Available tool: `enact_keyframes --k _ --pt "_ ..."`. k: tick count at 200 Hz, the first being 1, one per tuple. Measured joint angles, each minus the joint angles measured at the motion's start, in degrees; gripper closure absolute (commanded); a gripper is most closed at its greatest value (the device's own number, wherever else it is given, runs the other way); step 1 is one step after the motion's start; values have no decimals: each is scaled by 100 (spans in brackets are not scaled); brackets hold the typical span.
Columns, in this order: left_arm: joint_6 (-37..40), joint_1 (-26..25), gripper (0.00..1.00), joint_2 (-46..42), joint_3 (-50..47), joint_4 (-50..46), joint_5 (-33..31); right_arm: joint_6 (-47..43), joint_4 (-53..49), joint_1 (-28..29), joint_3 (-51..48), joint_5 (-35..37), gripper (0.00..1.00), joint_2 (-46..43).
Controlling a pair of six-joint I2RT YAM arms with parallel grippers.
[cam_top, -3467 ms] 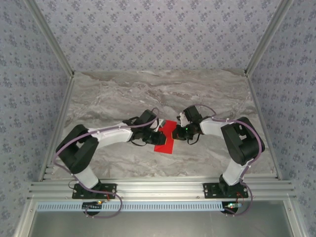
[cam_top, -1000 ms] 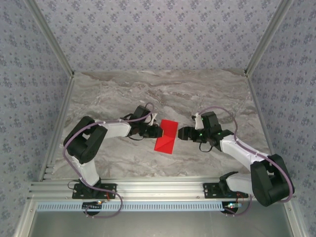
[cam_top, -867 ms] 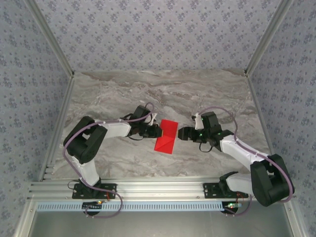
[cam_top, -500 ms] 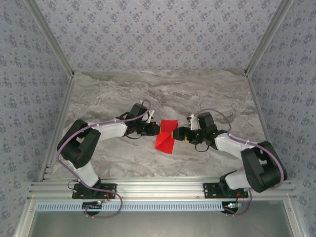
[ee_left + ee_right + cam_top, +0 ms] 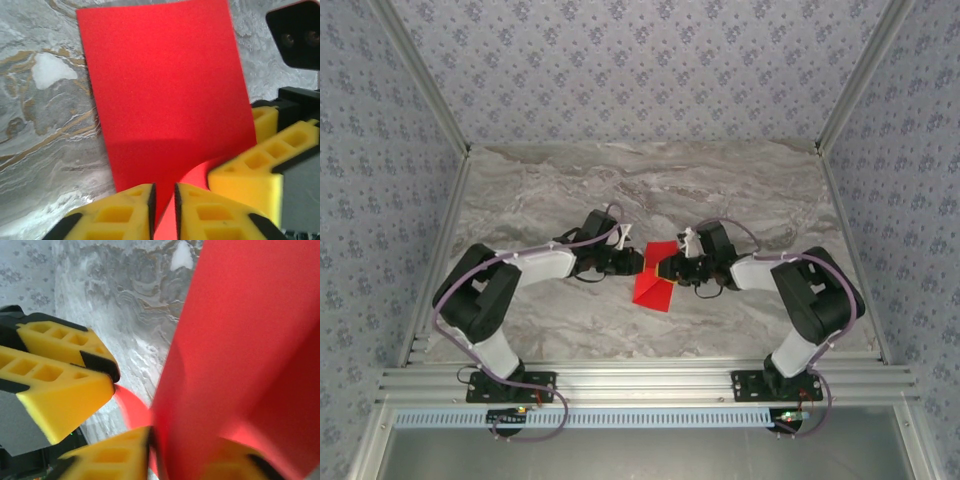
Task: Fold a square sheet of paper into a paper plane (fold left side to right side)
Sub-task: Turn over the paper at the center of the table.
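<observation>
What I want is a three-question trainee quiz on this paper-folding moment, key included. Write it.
1. True or false: the left gripper is shut on the square sheet of paper.
2. Beneath the sheet is: A a marble-patterned table; B a green mat; C a wooden tray.
3. How many grippers, counting the right gripper, are closing on the sheet?
Key: 1 false; 2 A; 3 one.
</observation>
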Motion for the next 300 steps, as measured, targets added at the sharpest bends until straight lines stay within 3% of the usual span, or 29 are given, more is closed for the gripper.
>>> enact_keyframes --k 31,59,107,162,200,277,300 --pt "-151 238 41 -632 -433 35 -57 -37 52 -131 4 -140 100 -101" --pt "-334 520 21 -1600 -896 81 -68 -107 107 -509 -17 -422 100 -682" --pt "-1021 929 11 -3115 -1427 758 404 -17 479 -925 68 -1038 100 -2039" --pt "-1945 763 10 -3797 -1506 2280 901 68 374 -439 1019 -1322 99 -2776" --pt "-2002 345 17 -3895 -1506 2656 970 9 37 109 1537 -1342 98 -2796" --pt "-2131 133 75 -4328 -1506 3348 931 157 -96 343 1683 -1408 96 -2791" --pt "-2133 79 86 -4325 -1506 3462 874 216 -98 365 1683 -1410 85 -2791"
